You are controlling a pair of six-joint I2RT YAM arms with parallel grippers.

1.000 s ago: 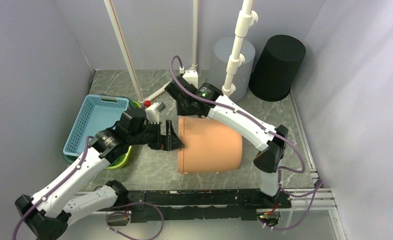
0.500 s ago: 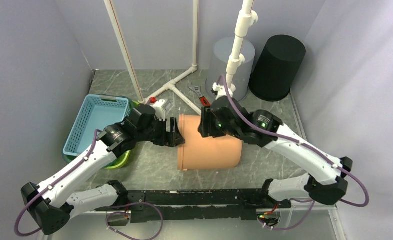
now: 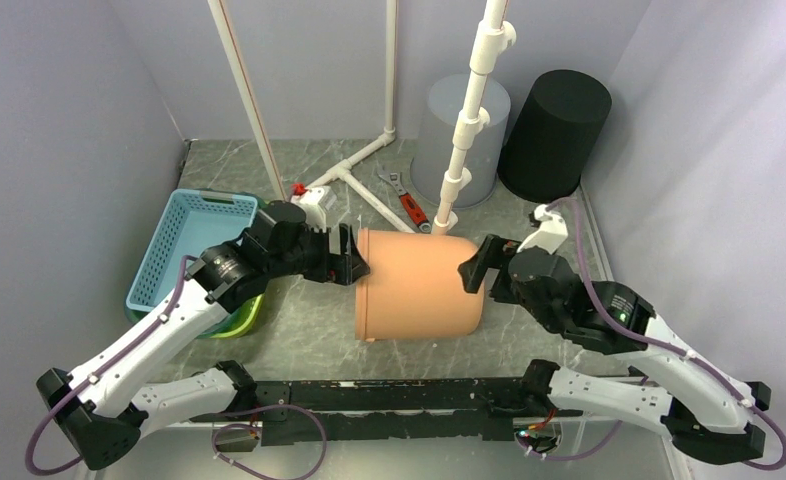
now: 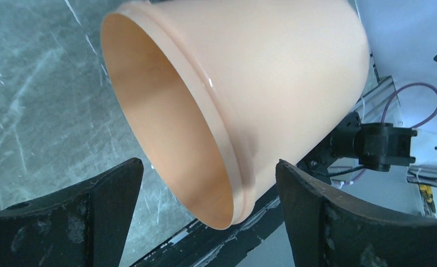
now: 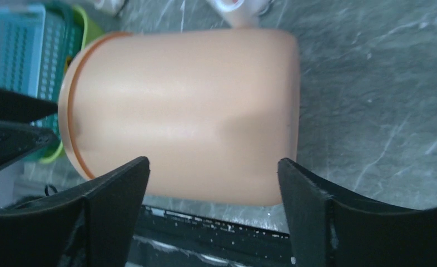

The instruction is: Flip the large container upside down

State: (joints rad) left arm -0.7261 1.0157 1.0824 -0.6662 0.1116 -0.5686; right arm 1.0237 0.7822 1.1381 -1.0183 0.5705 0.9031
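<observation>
The large container [image 3: 419, 285] is a peach plastic bucket lying on its side in the middle of the table, mouth to the left and base to the right. My left gripper [image 3: 354, 262] stands open at the mouth. In the left wrist view the lower part of the rim of the container [image 4: 272, 72] sits between the spread fingers of the left gripper [image 4: 208, 222] without touching either. My right gripper [image 3: 477, 272] is open beside the base end. From the right wrist, the container [image 5: 183, 105] lies just beyond the wide-apart tips of the right gripper [image 5: 213, 211].
A blue basket [image 3: 191, 240] over a green bowl [image 3: 241, 318] stands at the left. White pipes [image 3: 464, 130], a red-handled wrench [image 3: 409, 205], a grey bin [image 3: 494, 130] and a black bin [image 3: 559, 130] are behind. A black rail [image 3: 399, 395] runs along the near edge.
My right arm has swung from behind the container round to its base end on the right, and its jaws have opened wide. The left gripper has stayed at the mouth.
</observation>
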